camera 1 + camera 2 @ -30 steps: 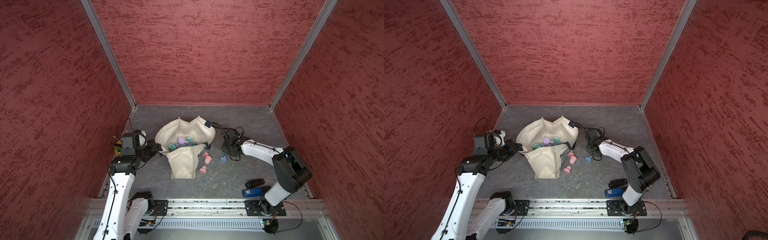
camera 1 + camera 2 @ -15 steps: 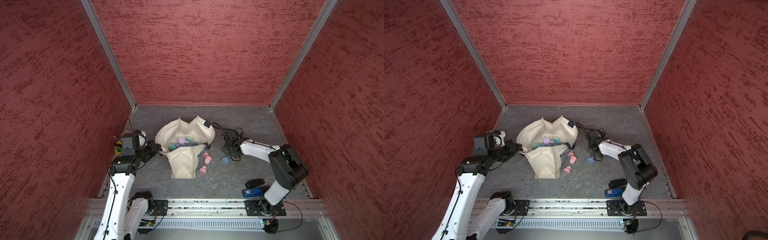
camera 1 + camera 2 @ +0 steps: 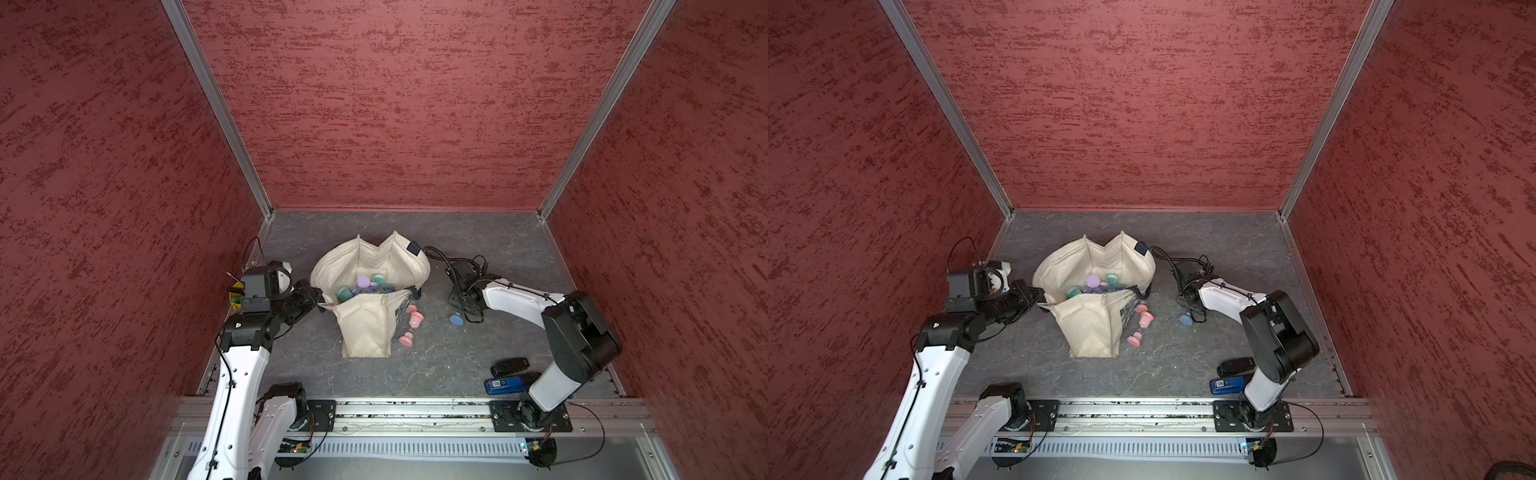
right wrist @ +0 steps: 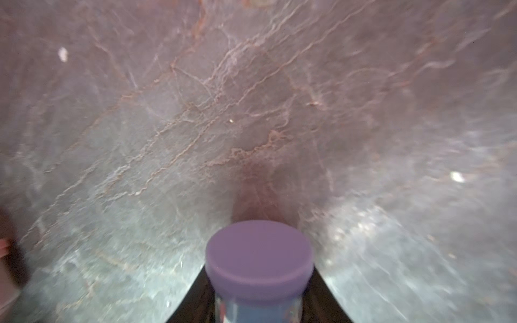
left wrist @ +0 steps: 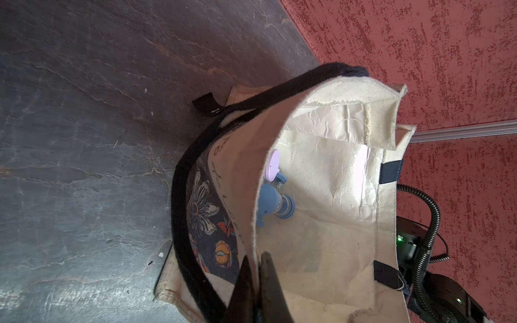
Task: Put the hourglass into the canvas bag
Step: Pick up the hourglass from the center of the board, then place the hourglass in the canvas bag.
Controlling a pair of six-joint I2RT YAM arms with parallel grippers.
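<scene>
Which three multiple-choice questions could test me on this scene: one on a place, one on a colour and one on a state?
1. Where do the pink hourglasses lie?
A. inside the canvas bag
B. on the table beside the canvas bag
C. at the far wall

2. What colour are the bag's handles?
A. red
B. yellow
C. dark navy

3. How do the jaws of the left gripper stand?
A. shut on the bag's rim
B. wide open above the bag
C. shut on an hourglass

Answers:
1 B: both top views show them on the grey table next to the canvas bag.
2 C: the left wrist view shows a dark navy strap.
3 A: in the left wrist view, the canvas edge is pinched between them.
</scene>
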